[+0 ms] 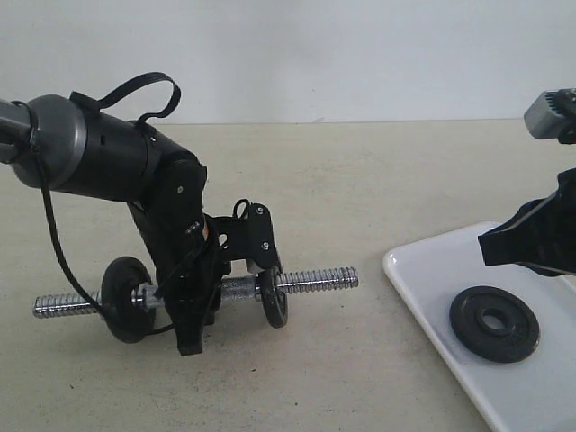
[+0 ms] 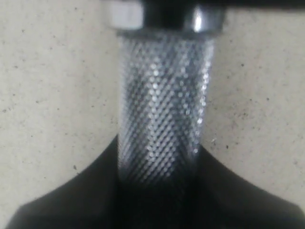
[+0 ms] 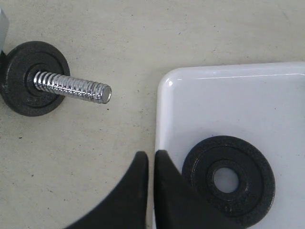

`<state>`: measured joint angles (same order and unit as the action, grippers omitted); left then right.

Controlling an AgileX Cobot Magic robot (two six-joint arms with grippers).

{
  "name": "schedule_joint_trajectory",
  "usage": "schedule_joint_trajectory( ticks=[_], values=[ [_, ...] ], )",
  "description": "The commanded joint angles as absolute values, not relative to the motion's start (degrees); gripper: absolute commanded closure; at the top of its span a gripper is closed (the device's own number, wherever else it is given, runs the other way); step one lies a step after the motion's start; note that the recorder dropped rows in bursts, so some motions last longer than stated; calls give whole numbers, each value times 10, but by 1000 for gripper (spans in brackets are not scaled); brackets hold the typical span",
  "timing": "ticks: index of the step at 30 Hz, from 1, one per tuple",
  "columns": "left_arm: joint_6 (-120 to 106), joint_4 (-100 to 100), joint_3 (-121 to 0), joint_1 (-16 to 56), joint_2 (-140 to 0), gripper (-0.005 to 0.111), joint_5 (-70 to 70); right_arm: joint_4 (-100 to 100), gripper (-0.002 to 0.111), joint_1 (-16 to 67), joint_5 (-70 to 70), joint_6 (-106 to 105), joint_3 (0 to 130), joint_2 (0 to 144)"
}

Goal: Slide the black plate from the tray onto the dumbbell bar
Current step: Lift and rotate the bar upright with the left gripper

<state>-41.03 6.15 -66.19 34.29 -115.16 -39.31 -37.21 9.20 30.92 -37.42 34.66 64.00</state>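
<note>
Two grippers: left gripper (image 1: 193, 306) grasps the dumbbell bar (image 1: 315, 279) (knurled middle); right gripper (image 3: 151, 160) pinched closed, empty
black plate (image 3: 196, 167): beside its tips; flat in the tray (image 3: 238, 95)

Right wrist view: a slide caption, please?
Shut right gripper hovers beside the black plate lying in the white tray.

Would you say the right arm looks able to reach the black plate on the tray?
Probably yes: the right gripper hovers beside the black plate, nothing covers it, though the jaws are shut.
</note>
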Motion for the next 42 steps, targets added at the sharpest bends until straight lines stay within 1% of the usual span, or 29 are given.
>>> schedule_joint_trajectory(
  ticks=[1,4,7,12,15,24,28,34,42],
  values=[
    [-403,86,-653,346,-1164,89,-414,-372,108,93,310,-380,350,639],
    [-399,86,-653,346,-1164,89,-420,-372,108,93,310,-380,350,639],
    [-399,86,-653,346,-1164,82,-432,-372,108,93,310,-380,350,639],
    [-373,86,-653,346,-1164,54,-440,-372,108,93,310,-380,350,639],
    [-353,86,-653,346,-1163,46,-440,-372,108,93,312,-380,350,639],
    [-344,51,-653,346,-1113,45,-444,-372,108,93,313,-380,350,639],
    [-366,-26,-653,346,-1082,45,-416,-372,108,93,312,-380,350,639],
    [-481,-187,-653,346,-1067,45,-401,-372,108,93,313,-380,350,639],
    [-500,-197,-653,346,-1070,47,-391,-372,108,93,313,-380,350,639]
  ],
)
